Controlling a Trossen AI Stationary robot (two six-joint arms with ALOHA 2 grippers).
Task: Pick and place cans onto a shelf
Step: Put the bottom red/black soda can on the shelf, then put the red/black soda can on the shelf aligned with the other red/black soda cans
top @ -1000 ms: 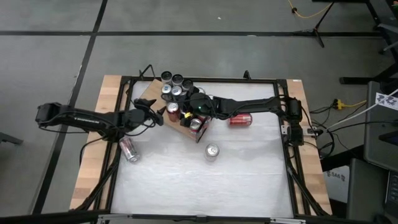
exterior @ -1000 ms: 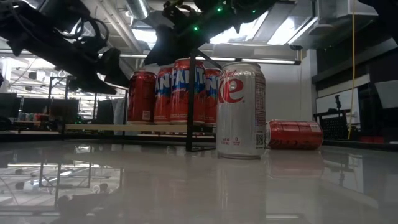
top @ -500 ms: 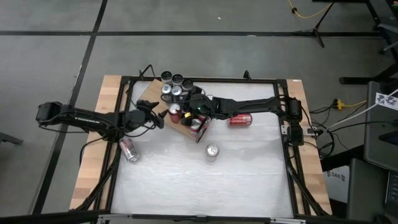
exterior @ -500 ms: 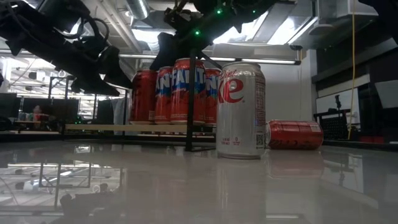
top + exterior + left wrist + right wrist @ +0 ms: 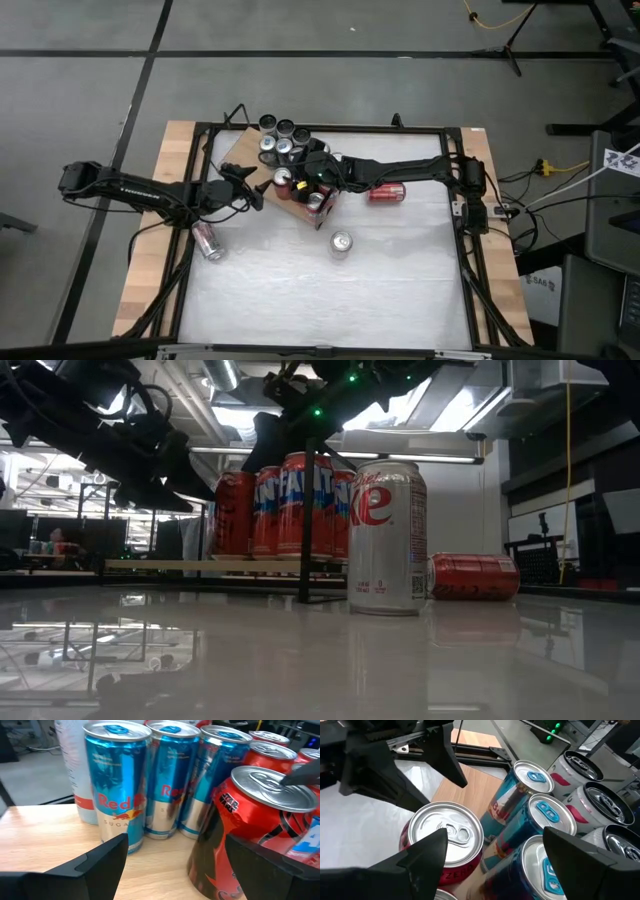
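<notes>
On the light-brown wooden shelf (image 5: 45,835) stand slim blue-and-silver cans (image 5: 117,780) with red lettering, beside red cans (image 5: 250,825) (one bearing white lettering). A silver can (image 5: 386,538) with red script stands on the glossy white table (image 5: 300,290).

The slim blue-and-silver cans (image 5: 117,780) carry "Red" in red letters with "SUGA" beneath in the left wrist view. A red can (image 5: 240,835) beside them bears a "STAR WARS" mark. In the low view, the upright silver can (image 5: 386,537) shows red letters "ke", and the red cans on the shelf (image 5: 295,500) show partial white lettering
</notes>
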